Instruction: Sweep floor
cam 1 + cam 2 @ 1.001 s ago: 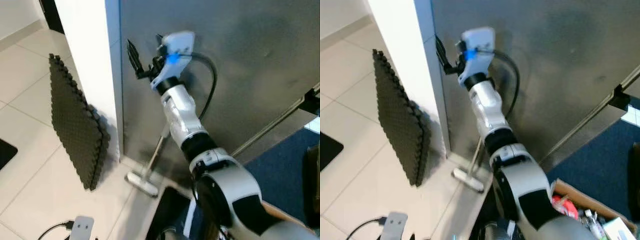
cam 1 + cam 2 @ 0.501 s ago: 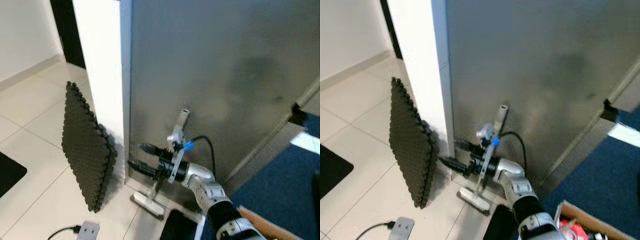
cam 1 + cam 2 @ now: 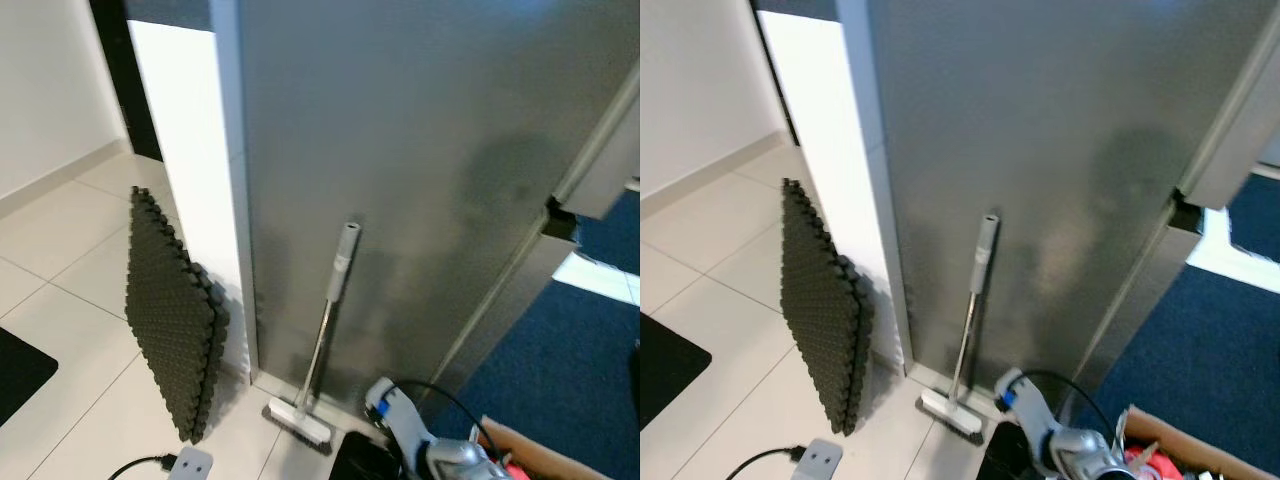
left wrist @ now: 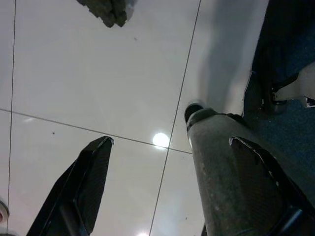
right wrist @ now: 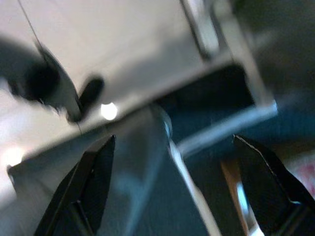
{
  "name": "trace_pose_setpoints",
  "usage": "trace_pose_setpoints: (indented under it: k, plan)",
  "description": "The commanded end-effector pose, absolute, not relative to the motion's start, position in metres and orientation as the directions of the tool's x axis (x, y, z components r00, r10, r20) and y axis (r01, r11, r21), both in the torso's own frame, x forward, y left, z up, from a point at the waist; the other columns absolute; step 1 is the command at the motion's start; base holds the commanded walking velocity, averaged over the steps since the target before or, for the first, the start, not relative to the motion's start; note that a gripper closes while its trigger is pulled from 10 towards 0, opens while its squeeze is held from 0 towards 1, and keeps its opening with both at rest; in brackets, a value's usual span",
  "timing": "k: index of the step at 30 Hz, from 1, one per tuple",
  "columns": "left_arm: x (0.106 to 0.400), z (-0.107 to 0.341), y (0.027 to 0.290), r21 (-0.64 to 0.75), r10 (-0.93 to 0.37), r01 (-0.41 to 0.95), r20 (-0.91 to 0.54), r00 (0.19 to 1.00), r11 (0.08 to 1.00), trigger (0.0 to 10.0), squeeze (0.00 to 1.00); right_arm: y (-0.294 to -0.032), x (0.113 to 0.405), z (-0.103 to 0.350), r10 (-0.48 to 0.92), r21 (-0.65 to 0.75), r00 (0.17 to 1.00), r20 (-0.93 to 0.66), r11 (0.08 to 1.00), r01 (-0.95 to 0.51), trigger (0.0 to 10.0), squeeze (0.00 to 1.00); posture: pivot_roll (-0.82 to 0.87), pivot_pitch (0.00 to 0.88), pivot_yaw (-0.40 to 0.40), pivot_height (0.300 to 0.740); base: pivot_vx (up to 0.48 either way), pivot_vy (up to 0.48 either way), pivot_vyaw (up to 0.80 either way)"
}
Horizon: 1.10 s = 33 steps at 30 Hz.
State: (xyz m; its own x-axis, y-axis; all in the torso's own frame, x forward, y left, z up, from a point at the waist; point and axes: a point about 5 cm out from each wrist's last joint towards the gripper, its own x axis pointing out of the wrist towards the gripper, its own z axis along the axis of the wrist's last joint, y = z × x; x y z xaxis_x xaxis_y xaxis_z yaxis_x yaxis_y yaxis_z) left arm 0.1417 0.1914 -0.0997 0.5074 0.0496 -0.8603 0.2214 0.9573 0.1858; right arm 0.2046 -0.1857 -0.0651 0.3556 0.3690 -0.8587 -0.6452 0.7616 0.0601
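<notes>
Broom (image 3: 325,330): standing upright with its handle leaning against the grey panel (image 3: 420,150); its brush head (image 3: 298,422) resting on the tiled floor (image 3: 70,300) at the panel's foot; nothing gripping it.
Foam mats (image 3: 170,315): a dark stack propped on edge against the white pillar (image 3: 195,150), just beside the broom.
Right arm (image 3: 420,445): hanging low near the blue carpet (image 3: 560,360); right claw (image 5: 172,182) spreading wide, holding nothing; that view is blurred.
Left claw (image 4: 167,191): pointing down at the floor tiles, fingers (image 4: 81,187) standing wide apart, gripping nothing.
Cardboard box (image 3: 1180,445): sitting at the lower right.
</notes>
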Motion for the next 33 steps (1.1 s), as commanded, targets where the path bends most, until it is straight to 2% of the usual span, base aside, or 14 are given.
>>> trace_pose_setpoints:
  k: [1,2,4,5,6,7,9,18,21,33]
  plan:
    - [0.133,-0.103,0.189,0.181,0.045,0.243,-0.879,0.475,0.953,10.0,0.00,-0.193,0.194,-0.072,0.306,0.031,0.326,-0.895,0.770,-0.638,10.0,0.00,0.03,0.000,-0.074,0.740,0.000,0.000,0.00]
    - [0.133,-0.103,0.189,0.181,0.045,0.243,-0.879,0.475,0.953,10.0,0.00,-0.193,0.194,-0.072,0.306,0.031,0.326,-0.895,0.770,-0.638,10.0,0.00,0.03,0.000,-0.074,0.740,0.000,0.000,0.00]
    - [0.129,-0.105,0.190,0.181,0.048,0.248,-0.886,0.462,0.952,10.0,0.00,-0.212,0.173,-0.082,0.160,-0.034,0.335,-0.928,0.862,-0.505,10.0,0.00,0.03,0.000,-0.079,0.740,0.000,0.000,0.00]
    - [0.129,-0.105,0.190,0.181,0.048,0.248,-0.886,0.462,0.952,10.0,0.00,-0.212,0.173,-0.082,0.160,-0.034,0.335,-0.928,0.862,-0.505,10.0,0.00,0.03,0.000,-0.079,0.740,0.000,0.000,0.00]
    - [0.128,-0.105,0.190,0.179,0.048,0.248,-0.888,0.456,0.952,10.0,0.00,-0.223,0.160,-0.087,0.074,-0.075,0.331,-0.941,0.905,-0.418,10.0,0.00,0.03,0.000,-0.081,0.740,0.000,0.000,0.00]
    - [0.128,-0.105,0.190,0.179,0.048,0.248,-0.888,0.456,0.952,10.0,0.00,-0.223,0.160,-0.087,0.074,-0.075,0.331,-0.941,0.905,-0.418,10.0,0.00,0.03,0.000,-0.081,0.740,0.000,0.000,0.00]
    - [0.127,-0.106,0.190,0.176,0.047,0.249,-0.892,0.450,0.952,10.0,0.00,-0.234,0.138,-0.094,-0.028,-0.125,0.298,-0.954,0.942,-0.312,10.0,0.00,0.04,0.000,-0.086,0.740,0.000,0.000,0.00]
    - [0.128,-0.106,0.189,0.173,0.045,0.249,-0.893,0.447,0.953,10.0,0.00,-0.232,0.129,-0.098,-0.036,-0.123,0.282,-0.959,0.947,-0.297,10.0,0.00,0.04,0.000,-0.090,0.740,0.000,0.000,0.00]
    - [0.136,-0.103,0.187,0.170,0.031,0.269,-0.891,0.453,0.948,10.0,0.00,-0.223,0.136,-0.098,-0.025,-0.138,0.295,-0.955,0.918,-0.371,10.0,0.00,0.02,0.000,-0.087,0.740,0.000,0.000,0.00]
    - [0.138,-0.103,0.183,0.163,0.008,0.311,-0.895,0.446,0.936,10.0,0.00,-0.218,0.143,-0.097,-0.038,-0.176,0.308,-0.951,0.884,-0.433,10.0,0.00,0.02,0.000,-0.081,0.740,0.000,0.000,0.00]
